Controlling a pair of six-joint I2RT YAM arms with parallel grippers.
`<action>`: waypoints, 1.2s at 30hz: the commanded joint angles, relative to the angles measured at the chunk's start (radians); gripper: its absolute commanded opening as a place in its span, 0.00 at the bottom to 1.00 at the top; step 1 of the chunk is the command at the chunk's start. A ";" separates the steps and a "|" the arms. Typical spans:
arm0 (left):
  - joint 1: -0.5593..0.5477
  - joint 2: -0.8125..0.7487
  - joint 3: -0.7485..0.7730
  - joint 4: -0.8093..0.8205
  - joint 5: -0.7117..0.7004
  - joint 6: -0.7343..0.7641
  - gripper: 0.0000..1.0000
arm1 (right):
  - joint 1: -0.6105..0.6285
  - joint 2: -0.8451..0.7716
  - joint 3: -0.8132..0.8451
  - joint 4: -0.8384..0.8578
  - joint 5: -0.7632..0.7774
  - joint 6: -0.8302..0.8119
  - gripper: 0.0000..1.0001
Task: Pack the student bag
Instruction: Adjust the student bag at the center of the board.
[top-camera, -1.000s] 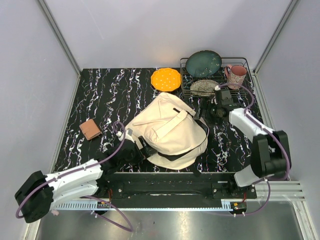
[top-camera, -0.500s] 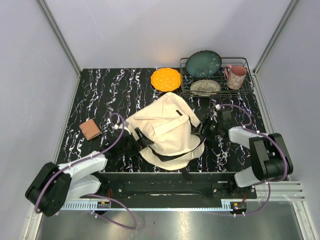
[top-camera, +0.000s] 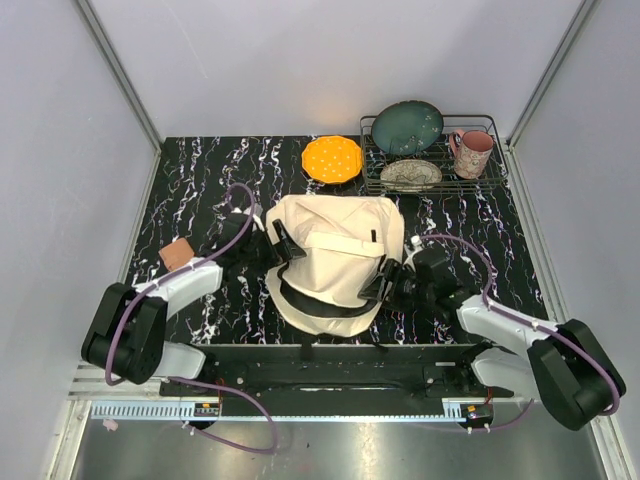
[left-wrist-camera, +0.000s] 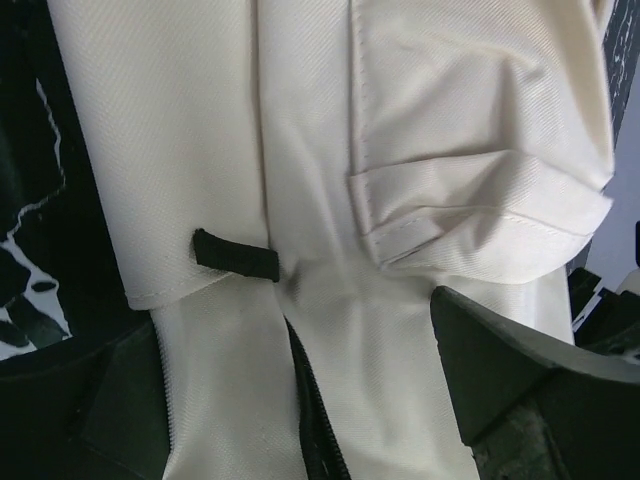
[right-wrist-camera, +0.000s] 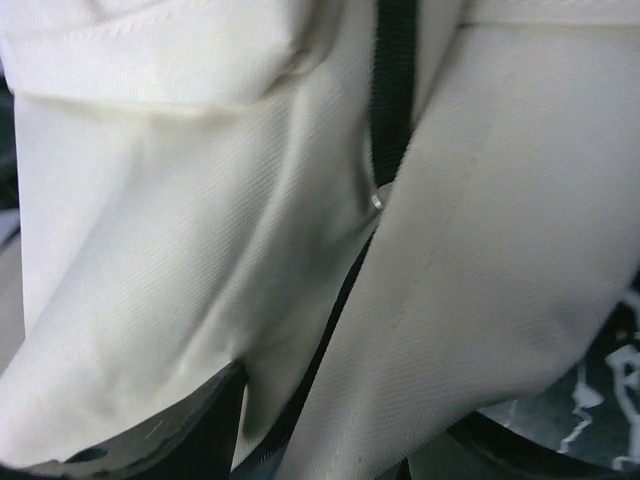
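The student bag (top-camera: 335, 255), cream fabric with black straps, lies flat mid-table, its front pocket up. My left gripper (top-camera: 277, 240) sits at the bag's left side. In the left wrist view my left gripper (left-wrist-camera: 315, 400) stands open, its fingers (left-wrist-camera: 510, 370) wide apart over cream fabric and a black zipper line (left-wrist-camera: 310, 410). My right gripper (top-camera: 392, 285) is at the bag's right edge. The right wrist view shows my right gripper (right-wrist-camera: 340, 440) closed in on a fold of the bag (right-wrist-camera: 200, 250), with one finger (right-wrist-camera: 160, 430) pressing into the cloth.
A brown wallet-like block (top-camera: 176, 252) lies left of the bag, partly behind my left arm. At the back are an orange plate (top-camera: 332, 158) and a wire rack (top-camera: 492, 125) holding a teal plate (top-camera: 408, 125), a patterned bowl (top-camera: 410, 174) and a pink mug (top-camera: 472, 150).
The bag has turned upright in view. My left arm moved away from me. My right arm drew back toward me and its jaws narrowed on the bag.
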 joint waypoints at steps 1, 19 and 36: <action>0.011 0.029 0.108 -0.043 0.120 0.121 0.99 | 0.120 -0.013 0.060 0.057 0.053 0.084 0.68; 0.026 -0.236 0.237 -0.515 -0.300 0.276 0.99 | 0.231 -0.297 0.249 -0.454 0.487 -0.016 0.93; 0.026 -0.629 -0.157 -0.399 -0.001 0.022 0.99 | -0.180 0.043 0.441 -0.419 0.415 -0.218 1.00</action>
